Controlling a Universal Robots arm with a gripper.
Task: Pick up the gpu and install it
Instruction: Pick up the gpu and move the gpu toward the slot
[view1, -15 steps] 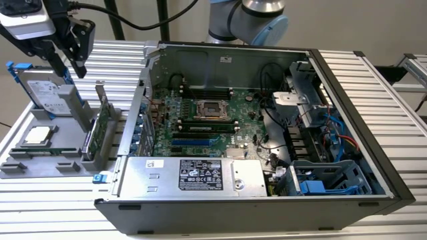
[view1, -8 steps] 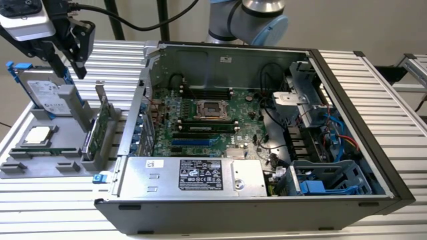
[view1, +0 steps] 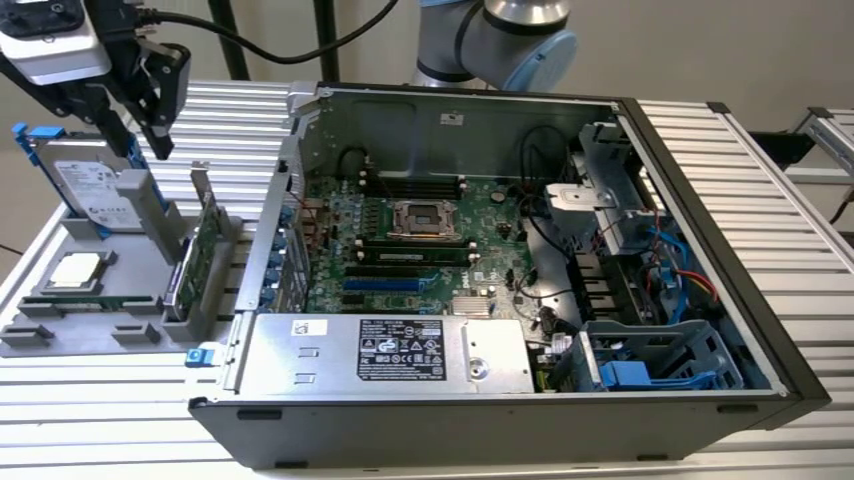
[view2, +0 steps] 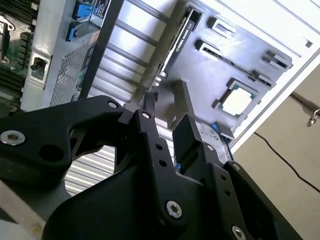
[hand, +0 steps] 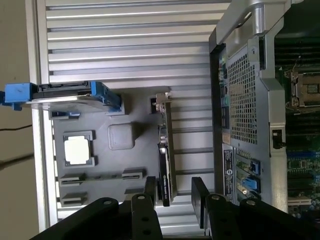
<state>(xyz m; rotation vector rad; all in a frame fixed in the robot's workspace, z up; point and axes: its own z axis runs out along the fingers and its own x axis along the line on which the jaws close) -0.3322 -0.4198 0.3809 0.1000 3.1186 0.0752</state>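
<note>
Exterior view | tool (view1: 139, 142) wide, empty, above gpu (view1: 191, 262) | gpu upright in tray (view1: 80, 325)

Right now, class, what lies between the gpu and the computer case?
Only a bare strip of slatted table, seen in the first wrist view between the gpu and the computer case.

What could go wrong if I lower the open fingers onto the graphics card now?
1. In the first wrist view the graphics card sits close to one finger rather than mid-gap, so that finger may strike its top edge.
2. The card stands on edge between the upright hard drive and the computer case; a drifting gripper could bump either.
</note>
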